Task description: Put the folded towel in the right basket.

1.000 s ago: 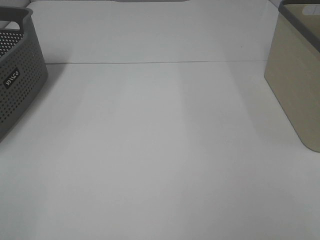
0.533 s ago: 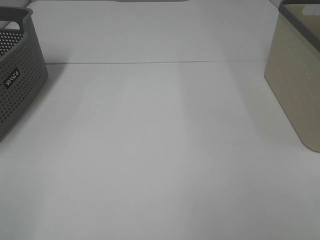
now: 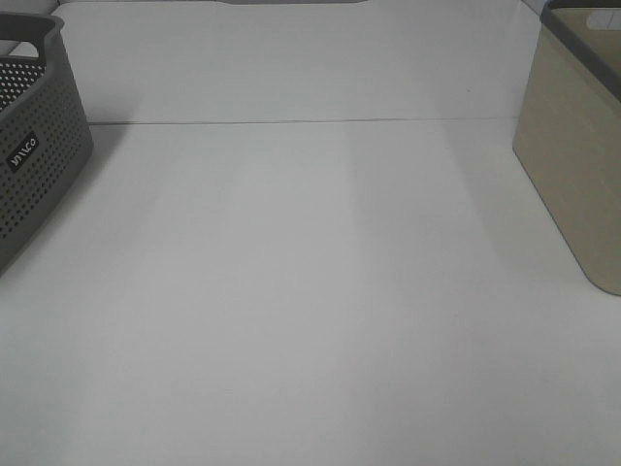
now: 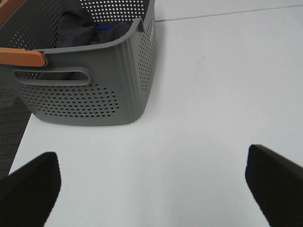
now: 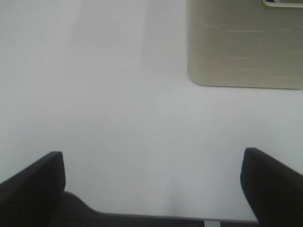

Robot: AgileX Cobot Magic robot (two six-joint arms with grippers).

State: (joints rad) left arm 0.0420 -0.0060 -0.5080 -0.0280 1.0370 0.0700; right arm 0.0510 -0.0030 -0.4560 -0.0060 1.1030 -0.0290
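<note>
The right basket (image 3: 574,165) is beige with a grey rim and stands at the table's right edge; it also shows in the right wrist view (image 5: 244,47). A dark grey cloth (image 4: 75,26), apparently the towel, lies inside the grey perforated basket (image 4: 94,90), with something blue beside it. My left gripper (image 4: 151,189) is open and empty, hovering over the table short of that basket. My right gripper (image 5: 151,189) is open and empty, short of the beige basket. Neither gripper shows in the exterior high view.
The grey perforated basket (image 3: 34,155) stands at the table's left edge. An orange handle (image 4: 21,56) crosses its near rim. The white table (image 3: 310,291) lies between the two baskets. Its front edge (image 5: 142,215) shows below the right gripper.
</note>
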